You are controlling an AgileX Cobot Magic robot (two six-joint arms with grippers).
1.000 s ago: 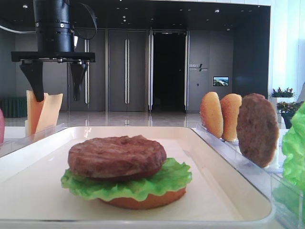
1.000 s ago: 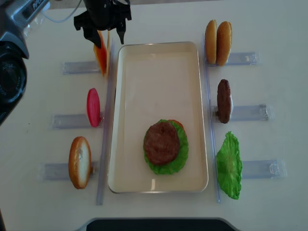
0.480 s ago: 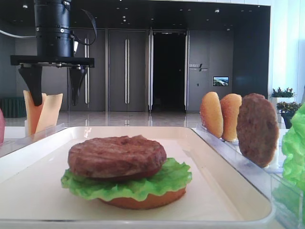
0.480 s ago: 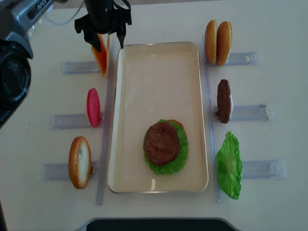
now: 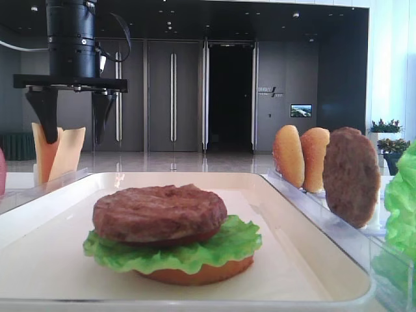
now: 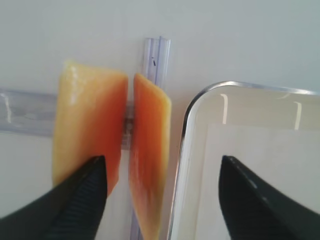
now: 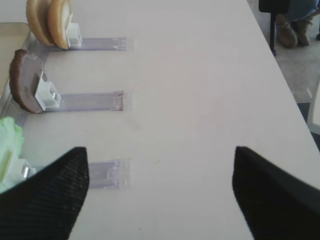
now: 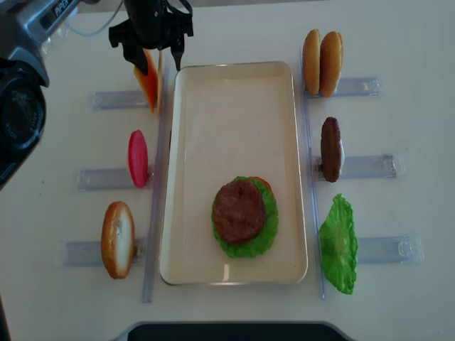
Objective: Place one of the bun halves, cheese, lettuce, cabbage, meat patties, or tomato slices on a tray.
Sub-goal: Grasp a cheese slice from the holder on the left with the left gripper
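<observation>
A white table (image 8: 398,42) fills the overhead view; the low view looks out to a dark lobby with tall doors. Part of "PIPER" shows on the arm at upper left. On the cream tray (image 8: 234,114), lower middle, a brown patty (image 8: 239,210) sits on frilly green lettuce (image 8: 269,220) over a bun. At upper left the left gripper (image 8: 151,55) hangs half open over two upright orange cheese slices (image 6: 120,145), holding nothing. The right gripper (image 7: 160,190) is spread and empty.
</observation>
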